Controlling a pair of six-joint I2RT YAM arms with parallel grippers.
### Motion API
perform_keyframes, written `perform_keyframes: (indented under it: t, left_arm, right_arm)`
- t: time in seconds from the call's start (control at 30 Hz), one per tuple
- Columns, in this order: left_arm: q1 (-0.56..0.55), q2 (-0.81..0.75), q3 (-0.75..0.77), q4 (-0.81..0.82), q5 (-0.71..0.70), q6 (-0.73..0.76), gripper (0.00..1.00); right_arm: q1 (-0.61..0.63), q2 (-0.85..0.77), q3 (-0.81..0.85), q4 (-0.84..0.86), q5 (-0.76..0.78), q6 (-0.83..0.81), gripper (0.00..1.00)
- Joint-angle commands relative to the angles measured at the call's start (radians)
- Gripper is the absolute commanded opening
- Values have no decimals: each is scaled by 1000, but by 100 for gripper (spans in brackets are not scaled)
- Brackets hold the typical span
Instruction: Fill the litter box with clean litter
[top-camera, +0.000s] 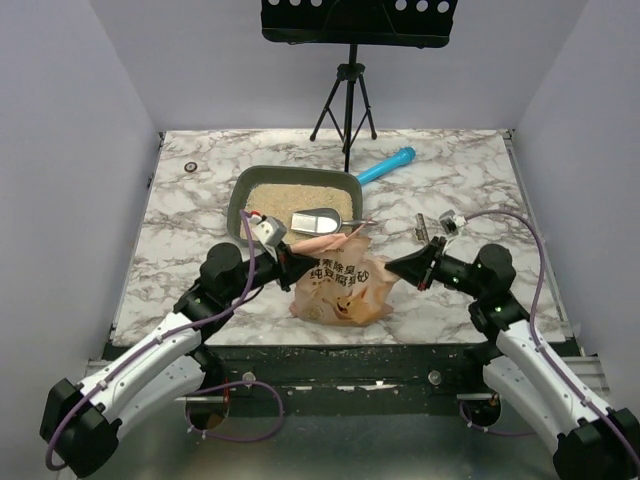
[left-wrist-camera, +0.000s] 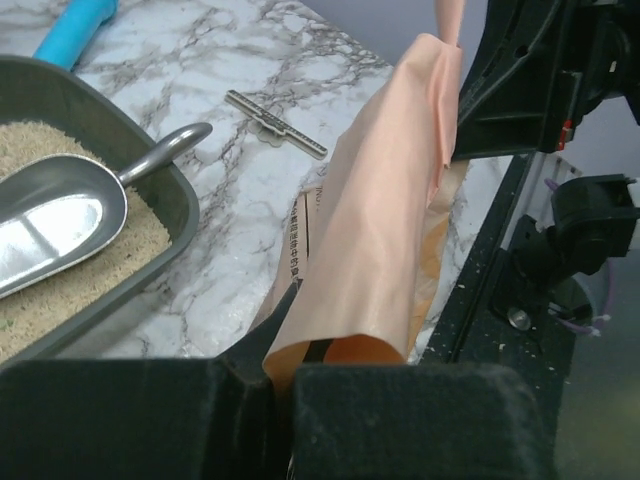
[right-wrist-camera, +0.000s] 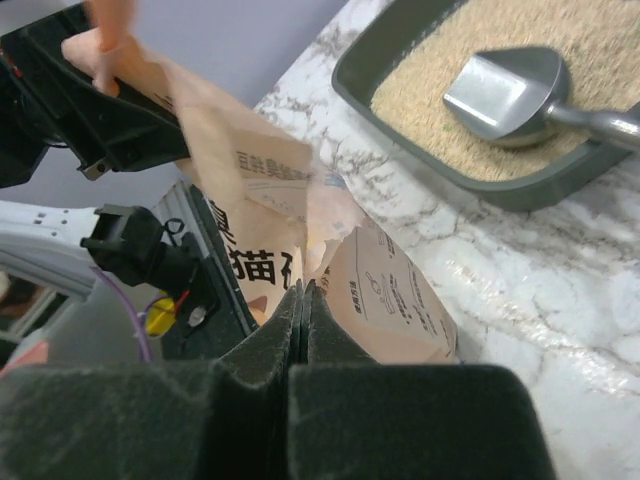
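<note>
- Marble-patterned table (top-camera: 170, 240) carries everything; at its far left lies a small dark ring (top-camera: 190, 166).
- Left claw (left-wrist-camera: 283, 385) reaches in from the left towards the bag (top-camera: 345, 290). Its jaws are closed hard on a folded edge of the orange-pink film. In the left wrist view the fold drops straight down between the two black pads.
- Litter box (top-camera: 238, 200), dark grey-green, sits at the centre of the table, just beyond the left claw and the bag.
- Litter (top-camera: 275, 200), pale beige and sandy, covers the floor of the box.
- Scoop (top-camera: 318, 220), silver metal, lies on the litter in the right half of the box. Its bowl faces up and its handle rests over the right rim.
- The bag sits on the table just in front of the box, between the two claws. Its top is pulled up and stretched from one claw to the other, and dark printed characters show on its front.
- Blue tube (top-camera: 387, 165) lies beyond the box's far right corner, close to it.
- Metal strip (top-camera: 424, 228) lies flat on the table, right of the box and apart from it.
- Right claw (right-wrist-camera: 303, 300) comes in from the right. Its jaws are fully together, pinching the bag's crinkled right edge at the tips.
</note>
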Motion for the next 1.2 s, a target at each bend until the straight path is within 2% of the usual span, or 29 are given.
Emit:
perform_keyframes:
  t: [0.0,0.13,0.23,0.33,0.43,0.67,0.77,1.0,1.17]
  left_arm:
    - [108,-96,69,-90,109,-139,0]
    - [175,-110,72,-169,206,-210,0]
    - [220,-131,53,-170,273,-277,0]
    - [258,-157,35,-182,356,-349,0]
    - [289,-168,29,-264,404,-394,0]
    - [361,-251,-19,-408,497,-477,0]
    - [390,-285,-71,-416,569,-544,0]
    - [393,-328,-174,-387,663,-693,0]
    - [393,-280,-189,-448,715,-663,0]
  right_arm:
    - [-7,131,119,-112,-158,77,1]
    - [-10,160,156,-175,-192,120,1]
    - [-12,208,172,-200,-267,189,1]
    - [-16,249,150,-197,-330,273,1]
    - [-21,274,125,-197,-389,350,1]
    - [-80,245,59,-230,-432,459,0]
    - [-110,232,-1,-230,-467,502,1]
    - [-111,237,-59,-265,-476,499,1]
    - [-111,288,-85,-324,-461,456,1]
